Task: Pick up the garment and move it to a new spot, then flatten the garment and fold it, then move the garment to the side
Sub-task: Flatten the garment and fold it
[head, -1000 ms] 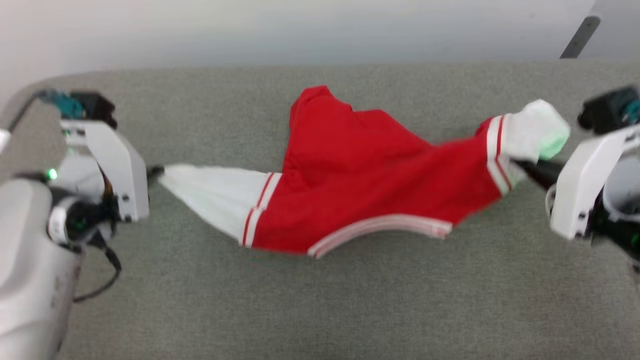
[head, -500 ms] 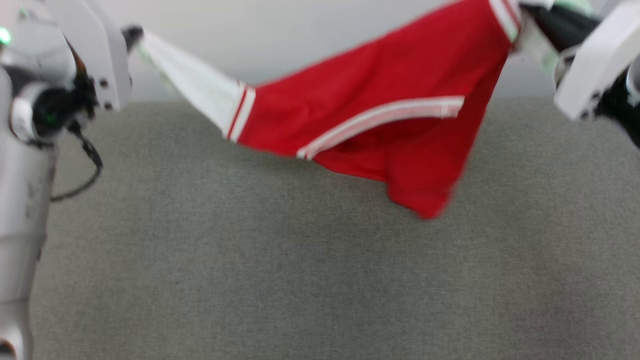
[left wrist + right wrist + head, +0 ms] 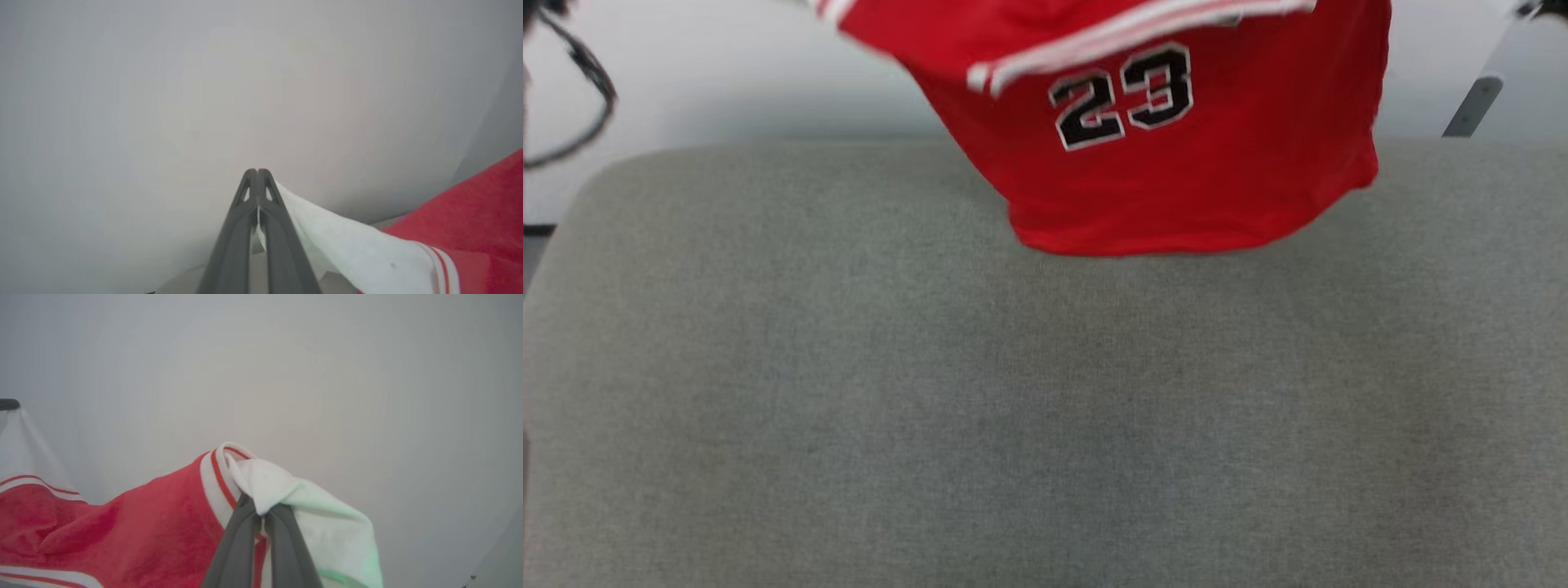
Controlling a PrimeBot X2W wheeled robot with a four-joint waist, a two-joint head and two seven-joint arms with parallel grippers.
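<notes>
You had hoisted the garment (image 3: 1176,180) off the cushion (image 3: 1045,408) — left tool (image 3: 257,173) and right tool (image 3: 261,514) pinching its white corners — ready to relocate.

Support: a worktop (image 3: 1045,392) is spreading across the lower part of the head view, running out past the bottom and right edges of the view.
Covering: a grey-green woven fabric is wrapping the whole top, looking soft and slightly padded, with faint darker mottling showing here and there.
Far edge: it is running straight across the view, meeting a pale wall (image 3: 727,82) behind it.
Far left corner: it is curving round in a smooth arc, with the left side dropping away toward the view's edge.
Over the far middle: the red garment (image 3: 1176,188) is hanging with its lower hem overlapping the far edge. Whether the hem is touching the fabric top cannot be told.
</notes>
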